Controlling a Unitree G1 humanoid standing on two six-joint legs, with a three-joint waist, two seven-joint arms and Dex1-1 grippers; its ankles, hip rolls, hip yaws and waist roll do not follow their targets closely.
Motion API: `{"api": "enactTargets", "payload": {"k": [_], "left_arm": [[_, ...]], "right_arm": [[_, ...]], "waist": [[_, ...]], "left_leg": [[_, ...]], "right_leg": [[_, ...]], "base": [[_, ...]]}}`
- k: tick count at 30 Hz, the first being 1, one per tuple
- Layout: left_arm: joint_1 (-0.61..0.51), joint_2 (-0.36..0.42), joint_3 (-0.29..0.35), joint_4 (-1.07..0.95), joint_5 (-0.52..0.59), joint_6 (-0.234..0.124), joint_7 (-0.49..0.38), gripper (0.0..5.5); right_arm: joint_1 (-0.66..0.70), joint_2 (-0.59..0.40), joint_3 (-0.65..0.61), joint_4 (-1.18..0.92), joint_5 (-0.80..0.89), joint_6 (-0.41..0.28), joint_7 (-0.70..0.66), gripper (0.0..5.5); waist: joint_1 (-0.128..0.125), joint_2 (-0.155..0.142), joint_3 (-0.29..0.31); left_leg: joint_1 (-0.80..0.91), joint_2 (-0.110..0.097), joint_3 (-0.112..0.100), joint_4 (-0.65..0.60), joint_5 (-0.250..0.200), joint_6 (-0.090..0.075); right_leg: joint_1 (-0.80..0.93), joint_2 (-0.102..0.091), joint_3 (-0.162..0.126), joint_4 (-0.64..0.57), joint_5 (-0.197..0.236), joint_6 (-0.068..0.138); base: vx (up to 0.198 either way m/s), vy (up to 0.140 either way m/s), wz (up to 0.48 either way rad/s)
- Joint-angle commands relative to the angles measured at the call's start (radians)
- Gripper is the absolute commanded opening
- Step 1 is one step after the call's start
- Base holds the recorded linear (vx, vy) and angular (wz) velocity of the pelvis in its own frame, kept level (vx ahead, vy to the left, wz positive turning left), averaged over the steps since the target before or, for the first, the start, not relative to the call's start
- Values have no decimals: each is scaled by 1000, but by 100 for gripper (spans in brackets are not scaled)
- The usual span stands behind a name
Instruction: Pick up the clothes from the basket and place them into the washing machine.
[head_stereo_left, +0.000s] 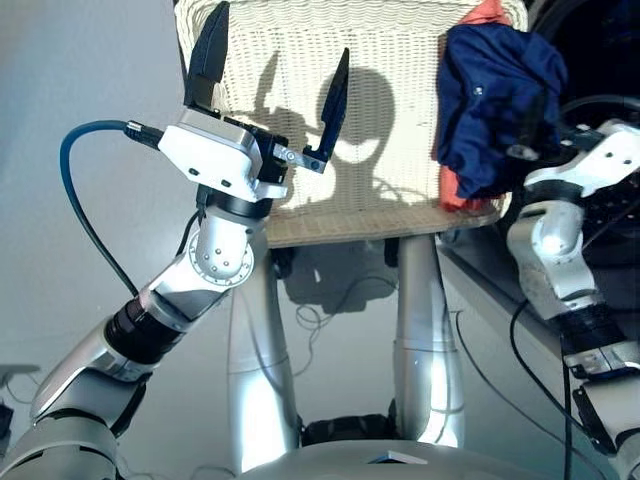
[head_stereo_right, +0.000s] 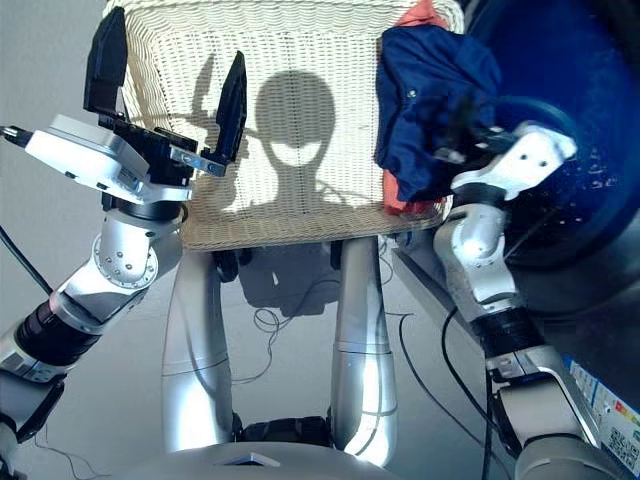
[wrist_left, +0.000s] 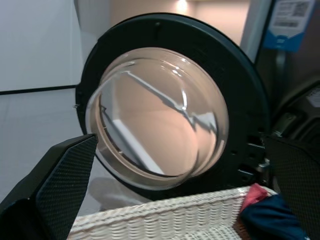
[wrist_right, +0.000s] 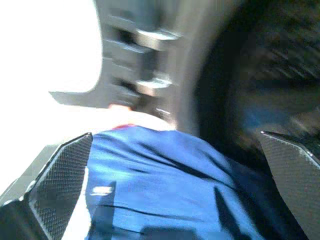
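Progress is judged early-to-mid: a bundle of clothes is seen at the right end of the basket (head_stereo_left: 300, 210), next to the washing machine (head_stereo_right: 590, 130), but nothing can be confirmed inside the drum from these views. The rest of the basket floor is seen bare, so the remaining load appears to be this one bundle.

Navy garment (head_stereo_left: 500, 100) is seen bunched and draped beneath the right hand (head_stereo_left: 530, 150), hanging in loose folds; a red-orange garment (head_stereo_left: 455, 195) shows beneath its lower edge and again at the far corner. A black garment cannot be made out. Whether the bundle is lifted clear of the rim or resting on it cannot be told.

Right hand: fingers appear spread either side of the navy cloth in the wrist view, but an actual clamp cannot be told. Left hand (head_stereo_left: 270, 95) is held over the basket's left part, fingers wide apart, nothing in it.

Porthole door (wrist_left: 160, 110) is seen swung open beyond the basket. Left to do, by est.: carry bundle to the drum opening, release.
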Motion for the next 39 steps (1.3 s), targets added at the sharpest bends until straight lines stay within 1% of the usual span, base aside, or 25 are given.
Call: {"api": "enactTargets", "payload": {"k": [1, 3, 4, 5, 8, 9, 15, 16, 17, 18, 19, 20, 23, 26, 29, 33, 36, 39], "left_arm": [[-21, -23, -8, -56, 60, -36, -3, 550], [-27, -31, -13, -54, 53, -42, -8, 550], [-20, -37, -17, -49, 45, -48, -13, 550], [-31, -38, -17, -47, 36, -56, -17, 550], [-30, -46, -20, -42, 18, -61, -28, 550], [-32, -51, -21, -38, 14, -59, -29, 550], [-20, -81, -8, -32, -15, -57, -37, 550], [-8, -91, -12, -28, -19, -57, -39, 550], [-17, -94, -7, -26, -20, -55, -38, 550], [-17, -93, -7, -26, -20, -55, -38, 550], [-4, -103, -6, -23, -26, -55, -39, 550], [-13, -100, -2, -24, -26, -56, -40, 550], [-11, -104, 0, -21, -24, -51, -33, 550], [-17, -110, -1, -22, -16, -47, -26, 550], [-18, -111, 3, -17, -13, -49, -25, 550], [-21, -106, -1, -23, -15, -51, -31, 550], [-21, -101, -1, -25, -4, -45, -20, 550], [-26, -99, 1, -29, 0, -41, -16, 550]], "right_arm": [[-126, -8, 59, -94, -126, 23, 44, 550], [-202, 20, 116, -35, -154, 53, 49, 550], [-220, 40, 144, -1, -156, 64, 60, 550], [-263, 60, 161, 45, -159, 70, 56, 550], [-336, 85, 206, 148, -189, 108, 78, 550], [-350, 109, 209, 208, -173, 113, 77, 550], [-381, 205, 200, 445, -126, 134, 77, 550], [-373, 223, 197, 491, -118, 144, 79, 550], [-388, 232, 192, 522, -112, 151, 80, 550], [-388, 233, 192, 523, -112, 150, 80, 550], [-381, 251, 178, 593, -103, 154, 71, 550], [-392, 249, 176, 594, -103, 153, 71, 550], [-396, 256, 152, 654, -103, 161, 47, 550], [-420, 261, 121, 775, -99, 170, 10, 550], [-450, 247, 126, 864, -139, 195, 7, 550], [-507, 214, 115, 1027, -204, 229, -35, 550], [-538, 198, 112, 1069, -234, 244, -73, 550], [-546, 194, 98, 1096, -217, 244, -81, 550]], "waist": [[20, -11, -16], [27, -3, -16], [32, 0, -16], [34, 3, -16], [41, 9, -16], [46, 12, -16], [56, 23, -16], [59, 26, -16], [59, 27, -16], [58, 27, -16], [62, 32, -16], [60, 32, -16], [60, 34, -16], [62, 39, -16], [64, 41, -16], [69, 49, -16], [67, 50, -16], [66, 50, -16]], "left_leg": [[41, -9, 21, -104, 48, 4], [47, -9, 23, -107, 49, 5], [72, -8, 22, -96, 16, 1], [51, -8, 26, -114, 53, 6], [50, -8, 25, -113, 53, 7], [49, -8, 24, -112, 54, 8], [38, -10, 22, -102, 53, 8], [59, -10, 19, -85, 18, 3], [34, -12, 19, -98, 52, 7], [34, -12, 19, -97, 52, 7], [53, -11, 15, -81, 17, 2], [30, -12, 16, -96, 53, 6], [25, -12, 17, -93, 52, 5], [18, -13, 18, -92, 51, 3], [12, -12, 18, -88, 50, 2], [8, -13, 14, -87, 50, 0], [6, -12, 15, -89, 50, -1], [3, -12, 14, -85, 47, -1]], "right_leg": [[18, 24, -75, -165, 123, -33], [23, 25, -75, -167, 125, -33], [47, 25, -77, -153, 93, -31], [27, 25, -75, -175, 130, -33], [26, 24, -75, -178, 133, -35], [25, 24, -76, -178, 134, -36], [16, 20, -77, -168, 135, -39], [37, 19, -79, -148, 100, -38], [13, 20, -77, -163, 134, -42], [13, 20, -77, -162, 134, -42], [32, 19, -79, -143, 99, -40], [10, 20, -78, -160, 134, -42], [7, 18, -80, -159, 135, -41], [-1, 16, -81, -155, 134, -41], [-8, 16, -82, -150, 133, -42], [-11, 13, -82, -148, 132, -42], [-12, 11, -84, -151, 131, -43], [-15, 11, -84, -147, 129, -43]], "base": [[0, 0, 0], [38, 3, -16], [0, 0, 0], [0, 0, 0], [-34, 5, 2], [0, 0, 0], [15, -1, 0], [0, 0, 0], [0, 0, 0], [0, 0, 0], [0, 0, 0], [0, 0, 0], [-27, -2, 12], [0, 0, 0], [0, 0, 0], [0, 0, 0], [0, 0, 0], [0, 0, 0]]}}
